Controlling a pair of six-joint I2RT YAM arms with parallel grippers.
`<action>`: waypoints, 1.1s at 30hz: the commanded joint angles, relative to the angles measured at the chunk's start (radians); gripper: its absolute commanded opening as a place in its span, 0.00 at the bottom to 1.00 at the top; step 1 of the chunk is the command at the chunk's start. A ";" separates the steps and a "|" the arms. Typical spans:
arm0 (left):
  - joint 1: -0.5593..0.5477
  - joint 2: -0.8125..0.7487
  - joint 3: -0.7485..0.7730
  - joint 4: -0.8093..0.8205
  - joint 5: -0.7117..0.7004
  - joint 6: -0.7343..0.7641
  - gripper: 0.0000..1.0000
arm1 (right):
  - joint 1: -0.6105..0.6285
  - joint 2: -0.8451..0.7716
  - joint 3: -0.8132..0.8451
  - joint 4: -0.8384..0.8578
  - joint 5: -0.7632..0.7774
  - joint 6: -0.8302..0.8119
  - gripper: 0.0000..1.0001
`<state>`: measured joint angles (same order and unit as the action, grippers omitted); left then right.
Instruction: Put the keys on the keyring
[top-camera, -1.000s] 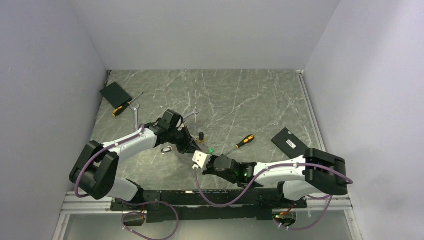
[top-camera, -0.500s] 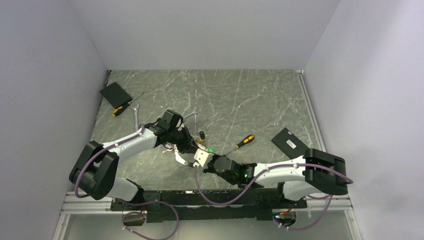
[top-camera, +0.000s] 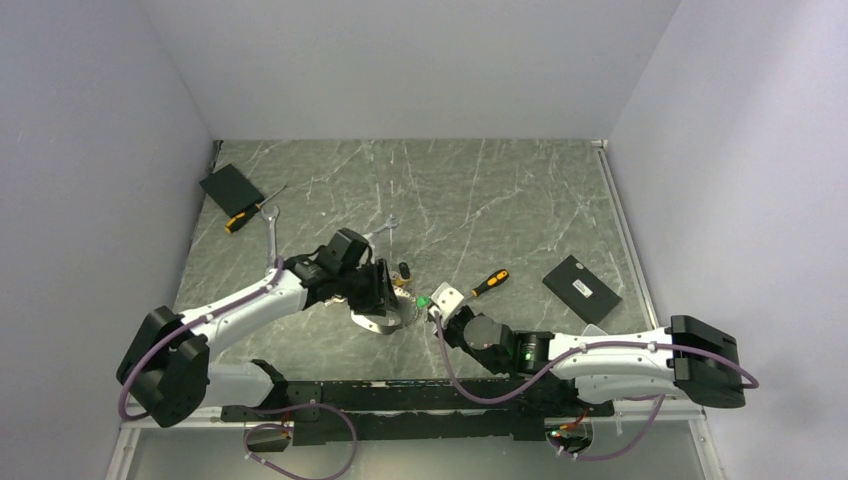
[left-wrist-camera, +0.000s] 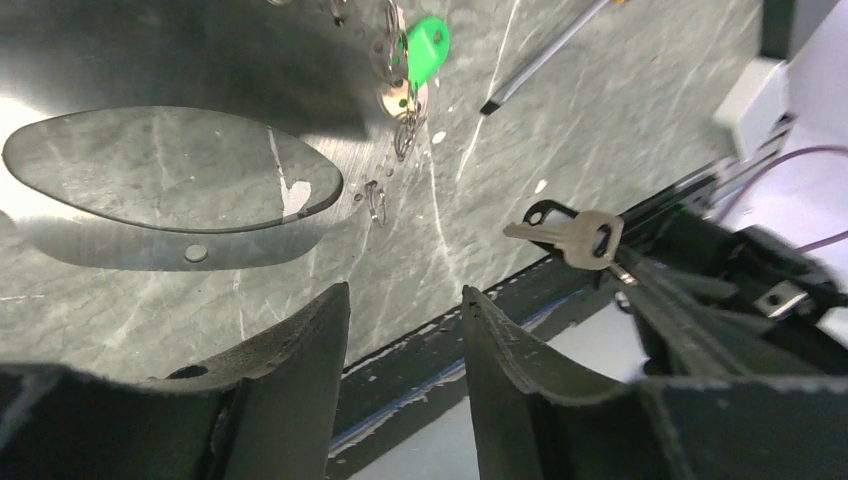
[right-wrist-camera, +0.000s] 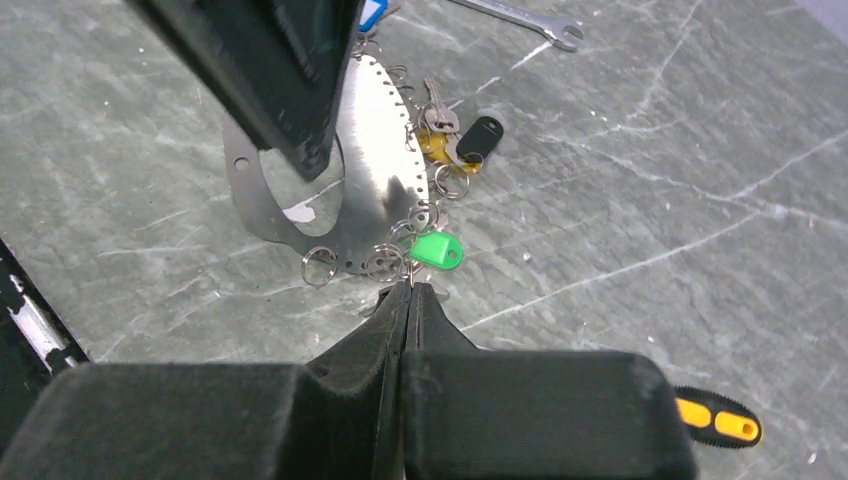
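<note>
Silver metal, the keyring (right-wrist-camera: 375, 150) is lying flat on the marble table (right-wrist-camera: 650, 150) at centre-left of the right wrist view, the green key (right-wrist-camera: 437, 250), black key (right-wrist-camera: 480, 137) and yellow key (right-wrist-camera: 437, 150) clustering along its right edge. The left gripper (left-wrist-camera: 405, 300) is hovering over it, jaws parted, holding nothing. The right gripper (right-wrist-camera: 408, 290) is pinching 1 silver key (left-wrist-camera: 565, 232) at its closed tips.

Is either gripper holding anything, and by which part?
The right gripper pinches a silver key by its head, it seems; the left gripper is open, holding nothing.
</note>
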<state>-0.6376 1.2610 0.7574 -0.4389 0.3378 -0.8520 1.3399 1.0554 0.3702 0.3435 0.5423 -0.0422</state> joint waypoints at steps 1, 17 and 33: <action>-0.081 0.049 0.015 -0.007 -0.101 0.062 0.50 | 0.004 -0.049 -0.024 -0.016 0.055 0.110 0.00; -0.115 0.207 0.024 0.065 -0.166 -0.106 0.33 | 0.004 -0.095 -0.058 -0.045 0.077 0.198 0.00; -0.132 0.254 0.079 0.025 -0.189 -0.138 0.32 | 0.004 -0.093 -0.065 -0.028 0.070 0.187 0.00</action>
<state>-0.7609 1.5322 0.8017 -0.3832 0.1867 -0.9585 1.3399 0.9775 0.3130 0.2798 0.6018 0.1398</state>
